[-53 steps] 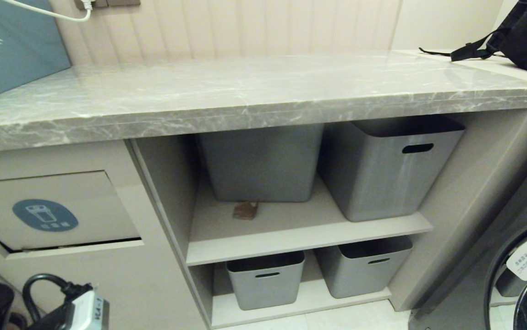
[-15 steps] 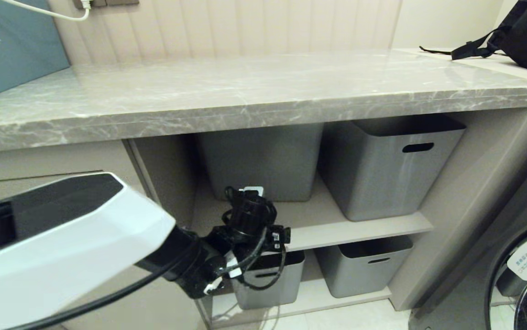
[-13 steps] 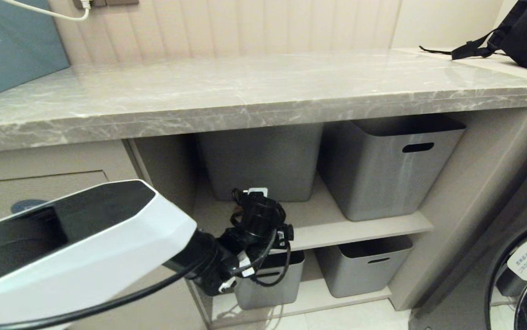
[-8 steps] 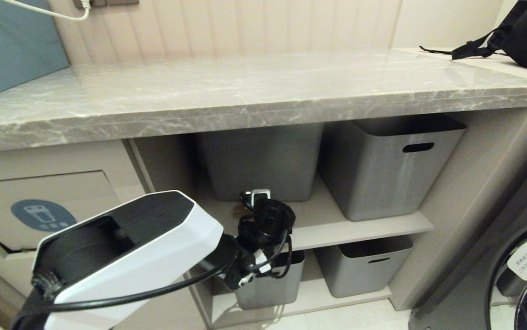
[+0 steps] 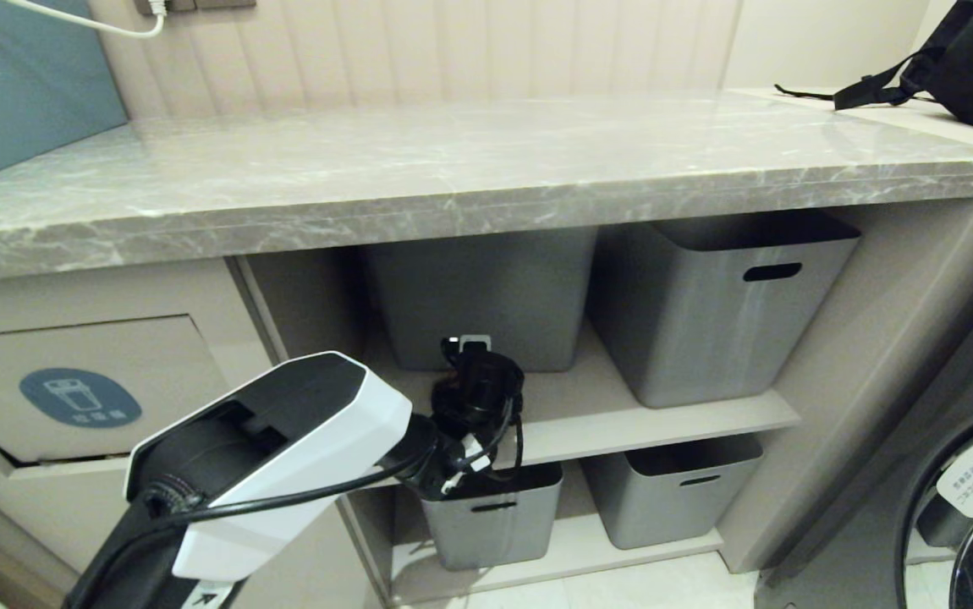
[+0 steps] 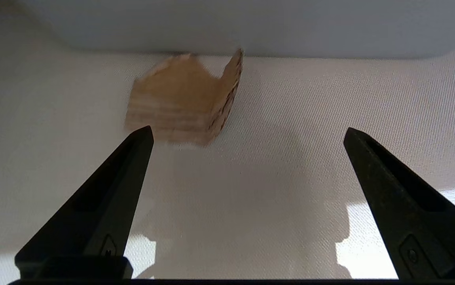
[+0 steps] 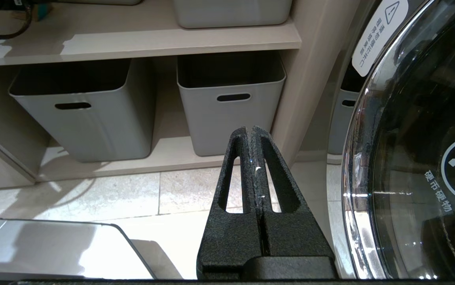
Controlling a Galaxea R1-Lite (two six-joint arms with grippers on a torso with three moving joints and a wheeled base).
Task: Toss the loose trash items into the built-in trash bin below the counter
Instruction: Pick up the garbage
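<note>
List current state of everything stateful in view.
left gripper: open, short of the scrap
right gripper: shut, empty, parked low
cardboard scrap: loose on the shelf, against a tub
trash bin flap: slightly ajar
lower grey tubs: no lids

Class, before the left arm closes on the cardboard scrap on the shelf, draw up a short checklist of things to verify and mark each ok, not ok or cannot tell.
1. Left gripper open wide: ok.
2. Cardboard scrap in the wrist view, lying on the shelf against the grey tub: ok.
3. Scrap centred between the fingers: not ok; it sits toward one finger, ahead of the tips.
4. Fingers touching the scrap: not ok, still apart.
5. Trash bin flap unobstructed: ok.
6. Right gripper shut, parked low near the floor: ok.
</note>
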